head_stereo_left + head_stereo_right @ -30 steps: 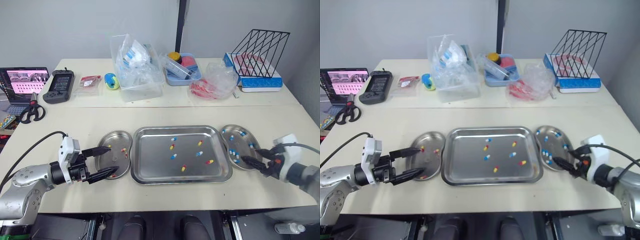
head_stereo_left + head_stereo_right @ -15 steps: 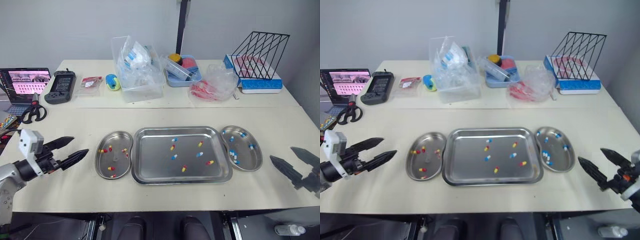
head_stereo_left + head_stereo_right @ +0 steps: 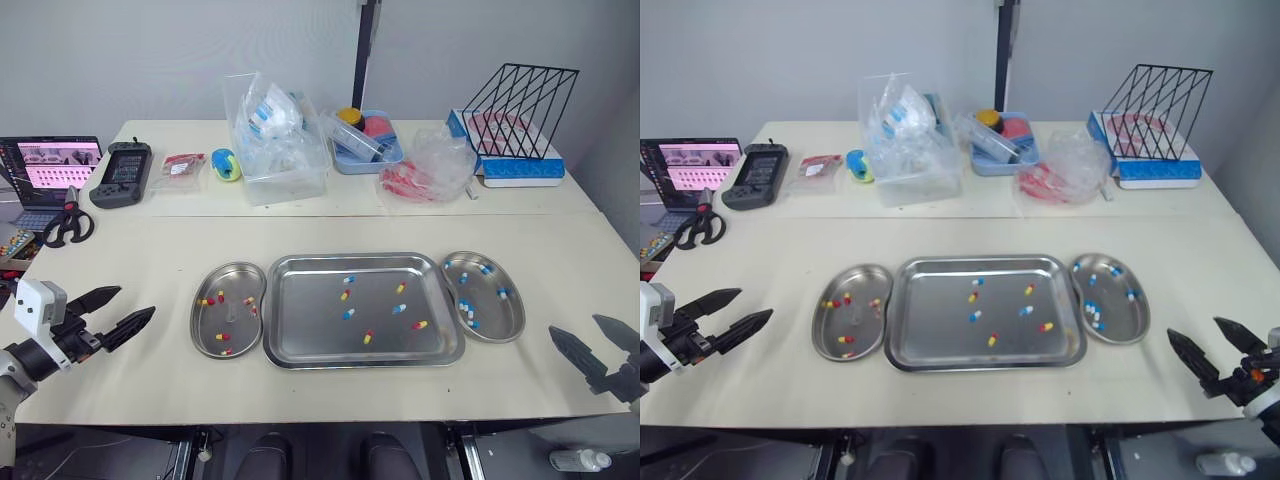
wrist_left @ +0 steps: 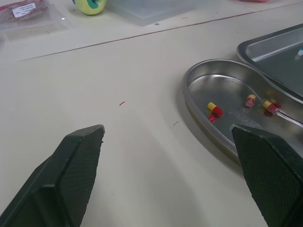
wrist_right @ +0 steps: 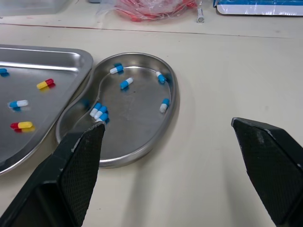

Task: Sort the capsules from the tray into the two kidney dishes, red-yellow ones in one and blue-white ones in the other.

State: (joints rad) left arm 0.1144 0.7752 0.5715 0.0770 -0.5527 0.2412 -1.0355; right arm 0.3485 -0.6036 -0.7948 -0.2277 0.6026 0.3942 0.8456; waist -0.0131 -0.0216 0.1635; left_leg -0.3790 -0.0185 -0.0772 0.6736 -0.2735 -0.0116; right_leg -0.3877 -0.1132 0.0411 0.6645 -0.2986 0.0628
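The left gripper (image 3: 136,302) and right gripper (image 3: 573,326) hover over the beige worktop (image 3: 150,250), fingers spread wide and empty, each well apart from the dishes. Mixed capsules (image 3: 347,314) lie scattered in the rectangular steel tray (image 3: 310,325). The left steel kidney dish (image 3: 232,325) holds red-yellow ones, the right steel kidney dish (image 3: 495,315) blue-white ones.
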